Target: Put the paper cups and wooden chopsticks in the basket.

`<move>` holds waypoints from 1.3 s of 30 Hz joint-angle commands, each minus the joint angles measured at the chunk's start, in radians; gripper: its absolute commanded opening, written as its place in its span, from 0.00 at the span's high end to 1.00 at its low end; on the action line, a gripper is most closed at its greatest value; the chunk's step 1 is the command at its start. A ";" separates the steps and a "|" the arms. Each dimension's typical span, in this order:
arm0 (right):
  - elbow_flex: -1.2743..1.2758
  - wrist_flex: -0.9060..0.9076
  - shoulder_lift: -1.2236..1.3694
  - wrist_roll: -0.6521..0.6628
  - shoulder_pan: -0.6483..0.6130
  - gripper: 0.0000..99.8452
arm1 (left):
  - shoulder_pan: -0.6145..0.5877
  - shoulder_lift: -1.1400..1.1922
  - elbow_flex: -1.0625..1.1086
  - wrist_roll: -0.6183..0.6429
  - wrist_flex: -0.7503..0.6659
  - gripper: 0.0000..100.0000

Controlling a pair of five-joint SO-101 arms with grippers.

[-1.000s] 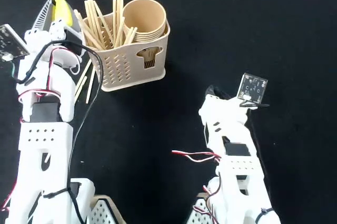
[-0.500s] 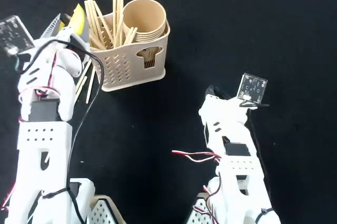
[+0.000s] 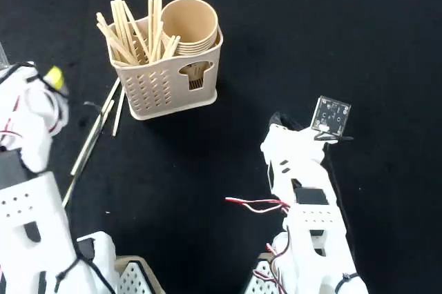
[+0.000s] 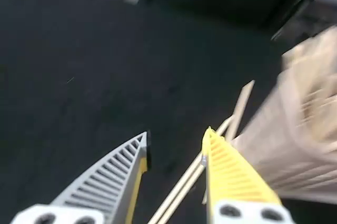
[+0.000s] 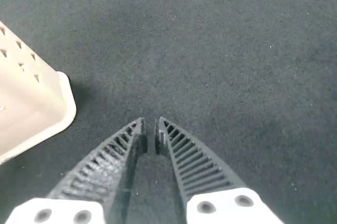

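Observation:
The beige basket (image 3: pixel 169 80) stands at the back left of the black table. It holds a stack of paper cups (image 3: pixel 190 21) and a bundle of wooden chopsticks (image 3: pixel 131 28). Loose chopsticks (image 3: pixel 103 118) lie on the table just left of the basket. My left gripper (image 4: pixel 176 140) hovers part open to the left of them, empty, its yellow finger (image 3: pixel 55 76) near the table's left edge. The loose chopsticks (image 4: pixel 210 153) run beside that finger, with the basket (image 4: pixel 295 129) close behind. My right gripper (image 5: pixel 150 129) is shut and empty, low over bare table to the right of the basket (image 5: pixel 26 108).
The right arm (image 3: pixel 304 170) stands at the front centre-right with red and white wires beside it. The left arm (image 3: pixel 27 170) fills the front left. Black table stretches to the right of the basket and at the back.
The left arm has swung away from the basket, back toward the table's left edge. That uncovered the loose chopsticks on the table. The right arm has stayed still.

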 commanded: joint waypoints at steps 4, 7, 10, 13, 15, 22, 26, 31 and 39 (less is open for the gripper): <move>-0.002 -0.023 -0.002 0.009 -0.012 0.95 | -0.137 0.224 0.177 -0.247 -0.072 0.81; -0.002 -0.023 -0.002 0.009 -0.012 0.95 | -0.157 0.364 0.216 -0.345 -0.118 0.79; -0.001 -0.023 -0.002 0.009 -0.014 0.95 | -0.148 0.482 0.214 -0.382 -0.129 0.79; -0.001 -0.023 -0.002 0.009 -0.014 0.95 | -0.099 0.559 0.191 -0.385 -0.161 0.79; -0.001 -0.023 -0.002 0.009 -0.014 0.95 | -0.065 0.589 0.183 -0.385 -0.195 0.79; 0.001 -0.023 -0.002 0.009 -0.014 0.95 | 0.031 0.695 0.119 -0.483 -0.344 0.78; 0.001 -0.023 -0.002 0.009 -0.014 0.95 | 0.054 0.824 0.051 -0.586 -0.377 0.77; 0.001 -0.023 -0.002 0.009 -0.014 0.95 | 0.064 1.010 -0.059 -0.605 -0.384 0.77; 0.001 -0.023 -0.002 0.009 -0.014 0.95 | 0.058 1.102 -0.101 -0.611 -0.376 0.96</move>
